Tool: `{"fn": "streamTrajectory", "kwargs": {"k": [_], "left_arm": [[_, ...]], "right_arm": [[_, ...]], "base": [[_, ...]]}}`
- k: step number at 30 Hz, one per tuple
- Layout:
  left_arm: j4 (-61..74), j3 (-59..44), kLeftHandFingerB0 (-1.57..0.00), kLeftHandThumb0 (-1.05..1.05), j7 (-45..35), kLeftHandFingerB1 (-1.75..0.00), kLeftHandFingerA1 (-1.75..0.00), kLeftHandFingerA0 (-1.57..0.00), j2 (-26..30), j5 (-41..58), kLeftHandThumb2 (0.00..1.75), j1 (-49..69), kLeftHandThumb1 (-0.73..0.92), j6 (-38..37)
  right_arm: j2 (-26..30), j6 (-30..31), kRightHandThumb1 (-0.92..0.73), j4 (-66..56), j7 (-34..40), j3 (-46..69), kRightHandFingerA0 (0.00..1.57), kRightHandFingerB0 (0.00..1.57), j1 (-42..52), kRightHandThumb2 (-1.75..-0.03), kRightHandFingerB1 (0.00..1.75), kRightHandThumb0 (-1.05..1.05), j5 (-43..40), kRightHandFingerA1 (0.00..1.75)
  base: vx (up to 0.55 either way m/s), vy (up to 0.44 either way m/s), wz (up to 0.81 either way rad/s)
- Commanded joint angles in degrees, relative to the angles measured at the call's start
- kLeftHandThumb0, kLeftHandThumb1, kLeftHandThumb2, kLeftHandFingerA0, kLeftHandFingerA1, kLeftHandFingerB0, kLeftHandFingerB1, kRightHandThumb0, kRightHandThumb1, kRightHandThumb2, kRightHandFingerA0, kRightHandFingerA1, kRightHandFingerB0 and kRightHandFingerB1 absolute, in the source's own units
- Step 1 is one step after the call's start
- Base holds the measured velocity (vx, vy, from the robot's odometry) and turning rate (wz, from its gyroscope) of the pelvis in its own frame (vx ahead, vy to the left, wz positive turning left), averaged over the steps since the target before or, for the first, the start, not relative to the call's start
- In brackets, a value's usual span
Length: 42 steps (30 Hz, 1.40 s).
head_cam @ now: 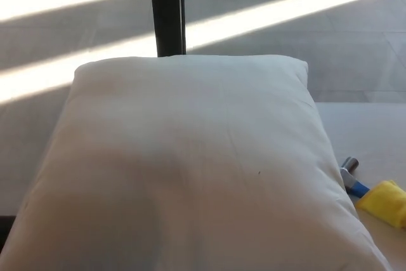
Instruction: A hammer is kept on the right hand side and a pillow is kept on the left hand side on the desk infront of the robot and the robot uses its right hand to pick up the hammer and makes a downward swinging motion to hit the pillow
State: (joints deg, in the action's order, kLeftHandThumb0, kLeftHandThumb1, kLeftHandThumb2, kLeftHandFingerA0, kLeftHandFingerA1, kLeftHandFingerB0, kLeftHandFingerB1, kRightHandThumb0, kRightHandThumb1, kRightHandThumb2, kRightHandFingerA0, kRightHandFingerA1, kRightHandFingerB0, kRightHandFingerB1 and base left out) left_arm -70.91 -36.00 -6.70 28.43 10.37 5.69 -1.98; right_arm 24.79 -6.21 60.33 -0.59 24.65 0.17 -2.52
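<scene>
A big white pillow (190,163) fills most of the head view, lying on the pale desk (368,131). At the pillow's right edge lies the hammer (365,185), partly hidden by the pillow: a metal head at the top, a blue neck, and a yellow grip running off the right border. Neither of my hands shows in the picture.
A dark upright post (167,11) stands behind the pillow at the top centre. Beyond the desk is a grey floor (304,36) crossed by bright stripes of sunlight.
</scene>
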Motion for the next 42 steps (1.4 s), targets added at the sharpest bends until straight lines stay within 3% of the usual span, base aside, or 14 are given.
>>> {"fn": "streamTrajectory", "kwargs": {"k": [1, 6, 13, 15, 17, 21, 22, 25, 26, 31, 33, 37, 40, 42], "left_arm": [[-2.11, -3.44, -0.48, -0.64, -2.08, -0.48, -0.64, -0.58, 1.94, 5.19, 0.6, -0.75, 0.69, 0.98], [-2.6, -3.82, -0.47, -0.63, -2.31, -0.48, -0.62, -0.58, 1.94, 5.69, 0.6, -0.92, 0.69, 0.47], [-2.72, -2.72, -0.46, -0.64, -2.53, -0.46, -0.6, -0.58, 2.1, 5.56, 0.61, -0.79, 0.7, -0.02], [-2.77, -2.99, -0.49, -0.64, -2.17, -0.47, -0.61, -0.6, 2.04, 6.05, 0.6, -0.89, 0.69, 0.07], [-2.84, -3.1, -0.49, -0.64, -1.94, -0.48, -0.62, -0.6, 2.01, 6.35, 0.6, -1.1, 0.68, 0.46], [-2.51, -2.32, -0.47, -0.65, -2.34, -0.47, -0.64, -0.61, 2.07, 5.88, 0.61, -0.8, 0.7, 0.17], [-2.52, -2.29, -0.46, -0.65, -2.5, -0.46, -0.63, -0.59, 2.13, 6.0, 0.61, -0.84, 0.7, 0.36], [-2.49, -2.3, -0.48, -0.65, -2.44, -0.47, -0.64, -0.6, 2.11, 6.27, 0.61, -0.41, 0.7, 0.21], [-2.41, -2.23, -0.49, -0.66, -2.19, -0.47, -0.64, -0.61, 2.06, 6.34, 0.6, -0.49, 0.69, 0.19], [-2.8, -2.33, -0.5, -0.65, -2.2, -0.49, -0.66, -0.63, 2.06, 7.04, 0.6, -0.86, 0.67, 0.31], [-2.29, -1.28, -0.46, -0.64, -3.75, -0.48, -0.63, -0.58, 2.24, 6.22, 0.61, -0.77, 0.7, -0.36], [-1.64, -1.11, -0.5, -0.64, -3.82, -0.48, -0.61, -0.61, 2.14, 6.65, 0.61, -1.26, 0.7, 0.12], [-2.0, -0.37, -0.47, -0.63, -4.38, -0.47, -0.6, -0.59, 2.23, 6.12, 0.61, -1.83, 0.72, -0.07], [-2.09, -0.58, -0.46, -0.62, -4.46, -0.48, -0.58, -0.57, 2.23, 6.49, 0.62, -2.13, 0.72, 0.23]], "right_arm": [[2.23, -2.78, -0.52, 1.94, -0.07, 3.16, 0.04, 0.15, -0.67, -0.87, 0.43, -0.73, -3.89, 0.42], [2.59, -1.89, -0.65, 3.47, -2.87, 6.3, 0.07, 0.19, -0.67, -0.61, 0.28, -0.69, -6.9, 0.33], [2.33, -1.23, -0.45, 2.28, -2.37, 12.49, 0.03, 0.0, -3.0, -1.0, 0.48, -0.35, -12.63, 0.53], [2.38, -1.95, -0.53, 1.58, -0.35, 14.57, 0.26, 0.13, -4.56, -0.89, 0.42, -0.71, -13.62, 0.6], [3.18, -0.21, -0.69, -1.72, -2.01, 18.9, 0.0, 0.15, -7.84, -0.6, 0.27, -0.64, -18.38, 0.35], [5.66, 0.7, -0.73, -6.37, 0.85, 18.9, 0.04, 0.17, -11.86, -0.63, 0.26, -0.78, -16.4, 0.3], [6.26, 2.0, -0.57, -7.45, 0.93, 19.42, 0.02, 0.12, -13.37, -0.97, 0.36, -0.78, -17.12, 0.24], [6.9, 3.95, -0.76, -11.93, 0.62, 18.87, 0.0, 0.14, -16.12, -0.64, 0.25, -0.8, -17.37, 0.27], [7.27, 4.34, -0.6, -13.83, -0.9, 18.61, 0.01, 0.09, -17.13, -0.99, 0.33, -0.8, -17.91, 0.17], [6.14, 9.71, -0.63, -32.16, -7.1, 13.45, 0.03, 0.04, -14.19, -1.0, 0.25, -0.76, -18.89, 0.39], [5.57, 11.84, -0.79, -37.66, -7.7, 11.13, 0.12, 0.1, -13.52, -0.64, 0.21, -0.73, -18.89, 0.38], [3.74, 11.55, -0.47, -46.31, -9.49, 5.79, 0.02, 0.0, -10.94, -1.05, 0.49, -0.37, -17.32, 0.5], [3.41, 11.76, -0.77, -49.28, -11.29, 1.89, 0.17, 0.1, -10.25, -0.64, 0.2, -0.7, -16.22, 0.37], [2.96, 10.96, -0.59, -50.98, -12.67, -0.92, 0.03, 0.07, -9.49, -0.96, 0.29, -0.74, -15.35, 0.43]], "base": [[0.0, 0.0, 0.0], [0.0, 0.0, 0.0], [0.0, 0.0, 0.0], [0.0, 0.0, 0.0], [0.0, 0.0, 0.0], [0.0, 0.0, 0.0], [0.0, 0.0, 0.0], [0.0, 0.0, 0.0], [0.0, 0.0, 0.0], [0.0, 0.0, 0.0], [0.0, 0.0, 0.0], [0.0, 0.0, 0.0], [0.0, 0.0, 0.0], [0.0, 0.0, 0.0]]}}
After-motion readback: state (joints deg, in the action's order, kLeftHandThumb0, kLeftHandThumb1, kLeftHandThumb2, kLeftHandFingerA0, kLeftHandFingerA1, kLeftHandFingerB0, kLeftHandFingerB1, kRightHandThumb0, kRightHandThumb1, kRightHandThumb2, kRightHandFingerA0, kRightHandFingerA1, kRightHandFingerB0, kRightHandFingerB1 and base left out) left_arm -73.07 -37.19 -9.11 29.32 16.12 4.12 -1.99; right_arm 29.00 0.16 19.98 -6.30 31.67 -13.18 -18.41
